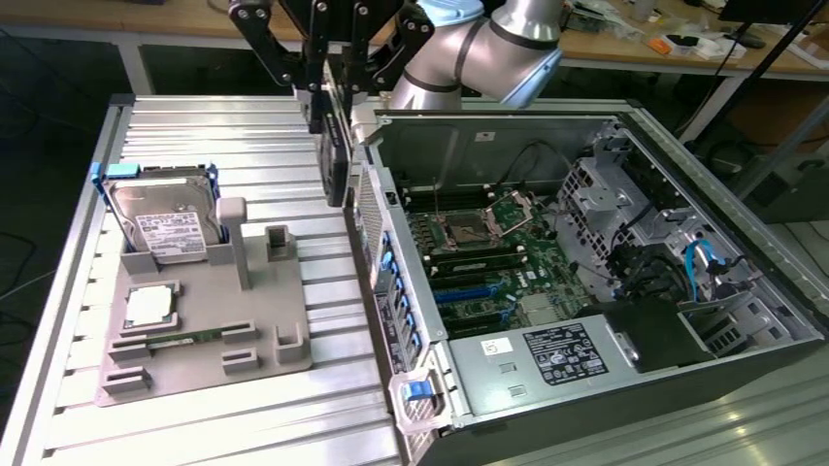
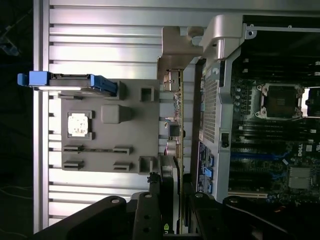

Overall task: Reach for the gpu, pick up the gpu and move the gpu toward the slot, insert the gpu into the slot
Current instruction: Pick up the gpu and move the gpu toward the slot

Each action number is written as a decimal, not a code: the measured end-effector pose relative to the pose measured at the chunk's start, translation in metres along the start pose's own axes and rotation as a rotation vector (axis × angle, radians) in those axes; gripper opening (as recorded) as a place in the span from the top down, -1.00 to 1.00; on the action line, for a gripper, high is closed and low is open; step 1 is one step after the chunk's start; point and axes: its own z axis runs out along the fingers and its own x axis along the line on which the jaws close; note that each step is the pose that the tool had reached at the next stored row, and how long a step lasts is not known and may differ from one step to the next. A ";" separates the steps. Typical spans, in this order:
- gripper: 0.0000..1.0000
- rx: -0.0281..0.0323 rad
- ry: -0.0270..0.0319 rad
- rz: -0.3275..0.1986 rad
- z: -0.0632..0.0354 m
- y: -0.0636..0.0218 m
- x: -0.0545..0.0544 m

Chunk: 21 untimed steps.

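Ribbed metal table point(image 1: 220, 136) bears a grey holder point(image 1: 266, 313) and computer case point(image 1: 453, 146).

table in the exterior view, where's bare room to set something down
Two open patches of ribbed table: the near end, past the grey fixture, and the far end beyond the hard drive. The strip between fixture and computer case is narrow, and the gpu hangs over its far part in the gripper. Inside the case is crowded.

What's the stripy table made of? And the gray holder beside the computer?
Table: probably bare metal, maybe aluminium; its silvery ribbed slats catch the light. Holder: likely plastic, matte; even gray all over, no shine.
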 end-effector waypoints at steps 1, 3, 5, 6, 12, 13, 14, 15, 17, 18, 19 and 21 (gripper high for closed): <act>0.46 0.0000 0.0000 0.000 0.0000 -0.0001 -0.003; 0.46 0.0000 0.0000 -0.001 -0.0001 -0.0003 -0.008; 0.46 0.0000 -0.0001 -0.001 -0.0002 -0.0005 -0.014; 0.46 0.0000 -0.0001 -0.001 -0.0003 -0.0006 -0.017; 0.46 0.0001 0.0000 -0.002 -0.0006 -0.0012 -0.034; 0.46 0.0000 0.0000 -0.002 -0.0007 -0.0013 -0.036; 0.46 0.0000 0.0000 -0.002 -0.0007 -0.0014 -0.039; 0.46 0.0001 0.0000 -0.003 -0.0008 -0.0015 -0.042; 0.46 0.0001 0.0000 -0.003 -0.0009 -0.0016 -0.047; 0.46 0.0001 0.0000 -0.003 -0.0010 -0.0017 -0.050; 0.46 0.0002 0.0000 -0.003 -0.0010 -0.0018 -0.053; 0.46 0.0002 0.0001 -0.004 -0.0012 -0.0020 -0.058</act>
